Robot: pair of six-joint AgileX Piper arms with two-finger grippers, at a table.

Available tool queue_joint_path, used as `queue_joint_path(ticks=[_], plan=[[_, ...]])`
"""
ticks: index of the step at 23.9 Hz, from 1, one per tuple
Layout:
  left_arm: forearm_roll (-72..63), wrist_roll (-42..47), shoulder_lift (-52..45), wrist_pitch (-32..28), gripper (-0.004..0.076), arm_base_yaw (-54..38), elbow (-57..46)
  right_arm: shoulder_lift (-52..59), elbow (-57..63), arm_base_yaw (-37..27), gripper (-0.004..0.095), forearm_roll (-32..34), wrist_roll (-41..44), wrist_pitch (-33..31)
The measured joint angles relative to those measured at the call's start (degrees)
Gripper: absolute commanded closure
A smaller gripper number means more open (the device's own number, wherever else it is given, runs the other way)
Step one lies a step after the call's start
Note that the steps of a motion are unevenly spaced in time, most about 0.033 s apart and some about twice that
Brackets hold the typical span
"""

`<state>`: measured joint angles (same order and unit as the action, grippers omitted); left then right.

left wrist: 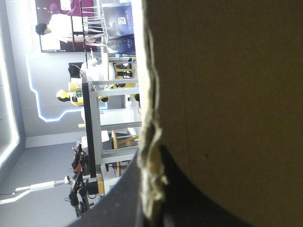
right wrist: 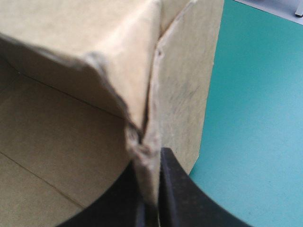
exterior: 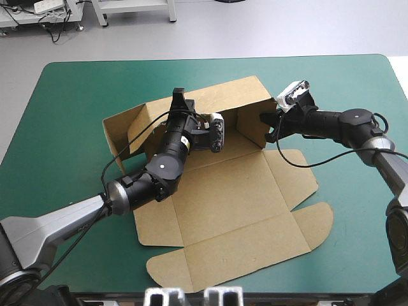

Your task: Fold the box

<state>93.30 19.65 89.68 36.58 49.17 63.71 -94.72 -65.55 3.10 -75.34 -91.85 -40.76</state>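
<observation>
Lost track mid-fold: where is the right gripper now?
In the high view the right gripper is right of centre, shut on the box at the right-hand corner of its raised wall.

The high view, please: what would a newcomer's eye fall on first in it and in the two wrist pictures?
The brown box sprawls over the middle of the teal-green table, its near flaps lying flat and its far walls raised. The left gripper is clamped on the top edge of the far wall, and the right gripper pinches the board at the raised walls' right-hand corner.
</observation>
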Motion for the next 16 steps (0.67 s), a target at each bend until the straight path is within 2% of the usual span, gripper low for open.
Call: queue_joint_path(ticks=[3, 5, 6, 11, 16], plan=[[2.4, 0.0, 1.3, 2.1, 0.0485, 0.1, 0.0, 0.0, 0.0, 0.0, 0.0917, 0.1, 0.4, -0.5], [3.3, 0.0, 2.4, 2.7, 0.0325, 0.1, 0.0, 0.0, 0.0, 0.1, 0.0917, 0.8, 0.8, -0.5], [3.6, 0.0, 3.0, 2.7, 0.0288, 0.1, 0.0, 0.0, 0.0, 0.4, 0.0917, 1.3, 1.0, -0.2], [4.0, 0.8, 3.2, 3.4, 0.0281, 1.5, 0.0, 0.0, 0.0, 2.4, 0.0917, 2.6, 3.1, 2.0], [4.0, 4.2, 1.5, 4.4, 0.0281, 7.6, 0.0, 0.0, 0.0, 2.9, 0.0917, 2.6, 5.0, 2.9]])
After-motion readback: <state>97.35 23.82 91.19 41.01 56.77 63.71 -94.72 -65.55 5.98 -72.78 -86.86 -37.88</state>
